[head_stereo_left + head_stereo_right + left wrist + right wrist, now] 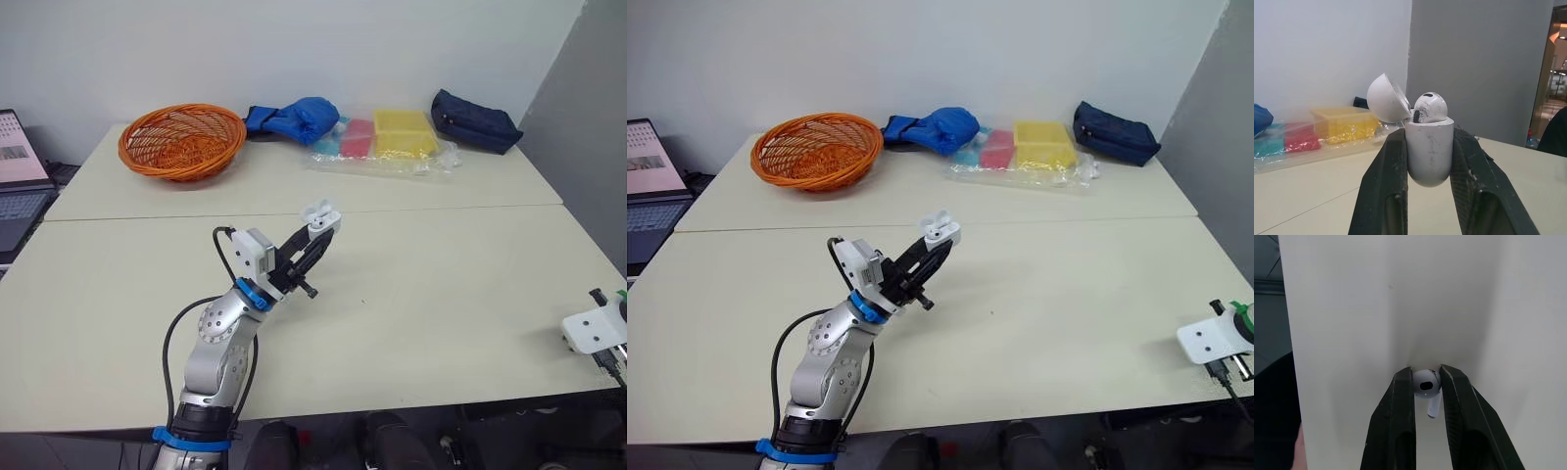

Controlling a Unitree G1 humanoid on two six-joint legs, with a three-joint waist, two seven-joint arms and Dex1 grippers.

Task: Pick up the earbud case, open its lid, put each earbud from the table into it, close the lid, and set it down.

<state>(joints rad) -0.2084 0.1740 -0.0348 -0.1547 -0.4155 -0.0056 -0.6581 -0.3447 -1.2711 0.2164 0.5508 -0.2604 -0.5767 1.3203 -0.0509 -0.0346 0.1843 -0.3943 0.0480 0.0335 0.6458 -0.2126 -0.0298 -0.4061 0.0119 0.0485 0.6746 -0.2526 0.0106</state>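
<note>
One earbud (1429, 107) already in the earbud case (1429, 156), round head poking out of the mouth just past the tips of the left gripper (1429, 134). Clamped on the case from both sides, black fingers (1388, 186) pressed flat against its walls. Held well above the table (441, 284), long axis upright, rounded bottom toward the table, mouth pointing up. Open, with the lid (1387, 98) tipped back on its hinge to one side of the mouth, beyond the fingertips.

In the right gripper (1426, 377), the second earbud (1426, 386), pinched by its head between the closed fingertips. Stem running back between the fingers toward the wrist. Pale tabletop straight beyond it; touching or lifted, cannot tell.

Far beyond the left gripper's tips, along the back of the table: an orange basket (182, 140), a blue bundle (294, 119), a clear bag (431, 162) holding a yellow box (404, 131) with a red box (358, 137) and a teal one (331, 145) beside it, and a dark blue pouch (475, 119).
</note>
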